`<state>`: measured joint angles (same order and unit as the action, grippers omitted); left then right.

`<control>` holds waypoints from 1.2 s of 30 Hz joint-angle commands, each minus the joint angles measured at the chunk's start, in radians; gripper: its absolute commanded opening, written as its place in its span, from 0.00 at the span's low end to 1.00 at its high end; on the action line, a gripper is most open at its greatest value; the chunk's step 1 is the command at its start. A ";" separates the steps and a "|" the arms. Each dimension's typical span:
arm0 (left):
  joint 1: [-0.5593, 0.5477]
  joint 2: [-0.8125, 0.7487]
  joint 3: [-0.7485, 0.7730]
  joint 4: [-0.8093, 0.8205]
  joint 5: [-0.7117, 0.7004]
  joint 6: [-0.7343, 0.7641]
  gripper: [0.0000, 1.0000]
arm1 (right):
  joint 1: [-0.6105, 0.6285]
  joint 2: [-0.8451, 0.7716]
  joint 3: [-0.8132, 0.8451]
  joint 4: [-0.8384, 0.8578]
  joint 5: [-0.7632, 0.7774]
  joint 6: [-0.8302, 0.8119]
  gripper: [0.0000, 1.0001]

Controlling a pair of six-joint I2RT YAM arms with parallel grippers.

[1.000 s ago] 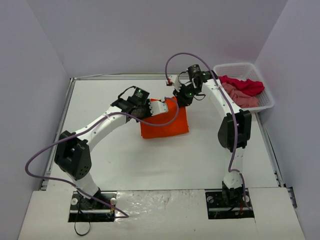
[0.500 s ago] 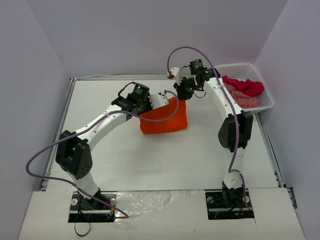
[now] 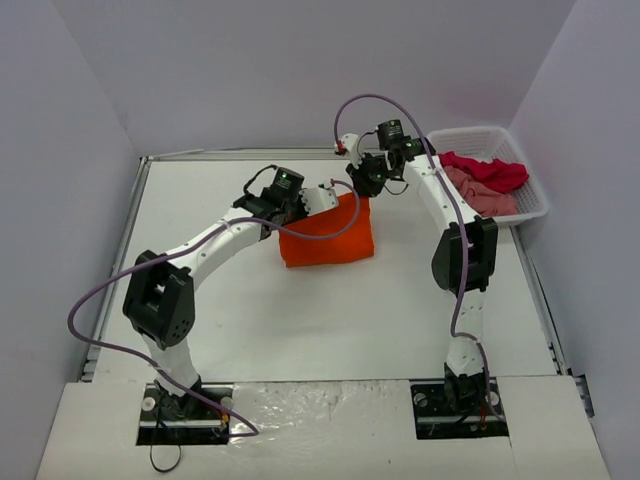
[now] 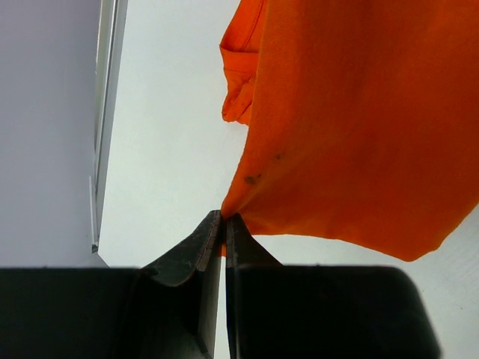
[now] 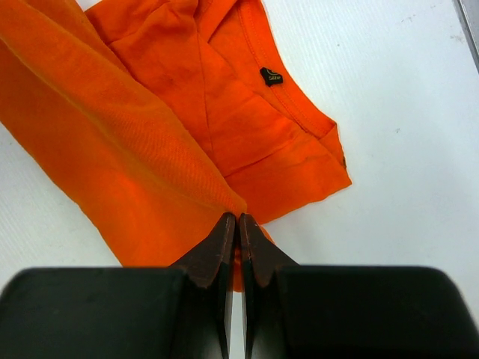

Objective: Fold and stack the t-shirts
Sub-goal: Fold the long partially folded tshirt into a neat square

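The bright orange t-shirt (image 3: 328, 238) hangs lifted off the white table near its centre back. My left gripper (image 4: 224, 217) is shut on a pinched edge of the orange t-shirt (image 4: 359, 120), at its left upper corner in the top view. My right gripper (image 5: 238, 218) is shut on another edge of the orange t-shirt (image 5: 135, 172), whose collar with a black label lies on the table below. In the top view the left gripper (image 3: 322, 198) and the right gripper (image 3: 362, 186) hold the cloth's top edge between them. A crimson red t-shirt (image 3: 488, 168) and a dusty pink t-shirt (image 3: 482, 195) lie in the basket.
A white lattice basket (image 3: 468, 136) stands at the table's back right corner. A purple cable loops above each arm. Grey walls close in the table on three sides, with a raised rail (image 3: 125, 240) along the left edge.
Both grippers have moved a little toward the back. The left arm's elbow has swung inward.
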<state>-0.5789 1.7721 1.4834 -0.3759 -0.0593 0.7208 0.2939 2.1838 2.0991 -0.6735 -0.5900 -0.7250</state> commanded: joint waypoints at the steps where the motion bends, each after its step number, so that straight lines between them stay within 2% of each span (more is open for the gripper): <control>1: 0.016 0.010 0.063 0.046 -0.036 -0.021 0.02 | -0.007 0.019 0.052 0.017 0.001 0.015 0.00; 26: 0.034 0.256 0.198 0.144 -0.184 -0.020 0.03 | -0.033 0.189 0.134 0.166 0.013 0.081 0.01; 30: 0.039 0.285 0.204 0.192 -0.234 -0.012 0.10 | -0.033 0.217 0.154 0.187 0.012 0.096 0.36; 33: 0.039 0.305 0.201 0.241 -0.281 -0.003 0.17 | -0.033 0.238 0.171 0.195 0.016 0.118 0.43; 36: 0.039 0.313 0.210 0.264 -0.307 -0.003 0.21 | -0.033 0.249 0.180 0.201 0.025 0.127 0.46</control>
<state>-0.5484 2.0995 1.6409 -0.1734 -0.2935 0.7082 0.2672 2.4279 2.2375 -0.4812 -0.5728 -0.6235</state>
